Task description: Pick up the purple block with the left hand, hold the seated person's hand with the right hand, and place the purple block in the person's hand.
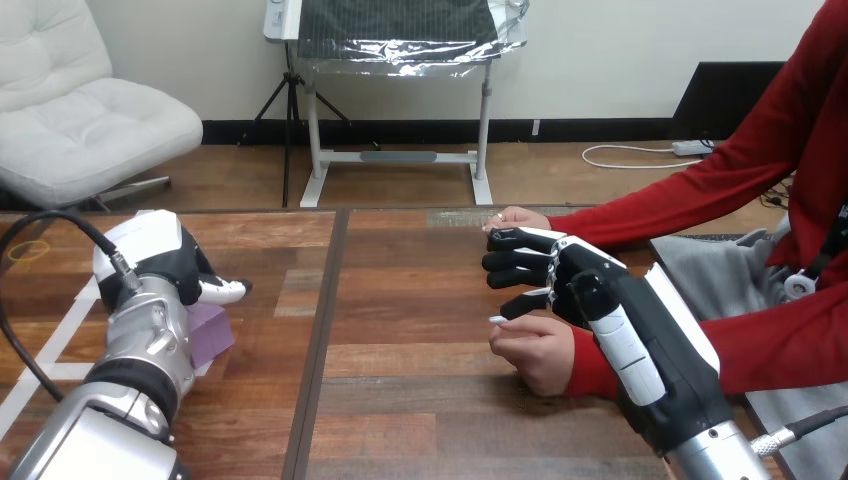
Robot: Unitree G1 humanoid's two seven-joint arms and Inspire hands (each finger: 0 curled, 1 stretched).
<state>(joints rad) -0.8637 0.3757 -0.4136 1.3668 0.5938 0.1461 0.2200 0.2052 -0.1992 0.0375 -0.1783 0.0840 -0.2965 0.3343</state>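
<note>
Head view: a pale purple block sits under the left robot hand, grip impossible to tell. The right robot hand is relaxed, holding nothing.

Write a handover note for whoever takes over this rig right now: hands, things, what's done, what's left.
Left hand: over the block at the left of the table. I cannot tell whether it has a grasp; the block looks to be on the table.
Right hand: between the person's far hand and near hand, close to both. It holds neither.
Done: both hands are at their targets.
Left: lift the block, hold the person's hand, place the block in it.
</note>
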